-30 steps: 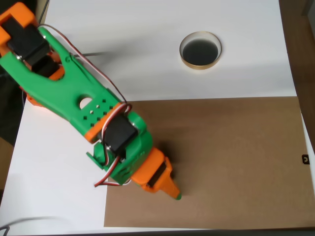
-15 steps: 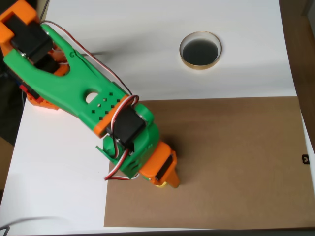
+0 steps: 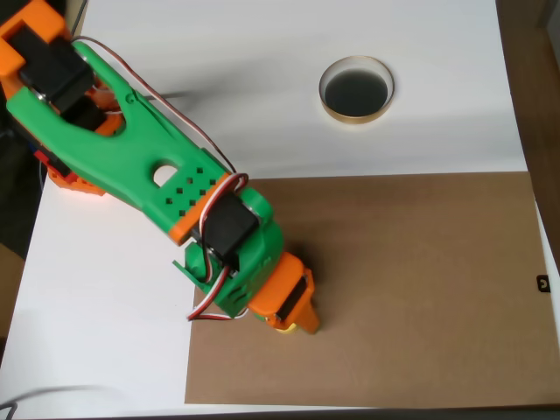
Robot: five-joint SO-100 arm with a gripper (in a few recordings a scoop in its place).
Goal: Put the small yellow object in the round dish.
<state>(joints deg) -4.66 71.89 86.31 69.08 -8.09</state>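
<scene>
Brown board (image 3: 420, 289) | jaws low over it, opening can't tell | round dish (image 3: 356, 89) well apart

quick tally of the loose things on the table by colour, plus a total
Yellow: 1, the small yellow object, just a sliver showing under the gripper
Tan rim with black inside: 1, the round dish
Total: 2

No readable text

No words, brands or numbers can be read; a small dark mark (image 3: 543, 283) at the right edge is too small to tell.
</scene>
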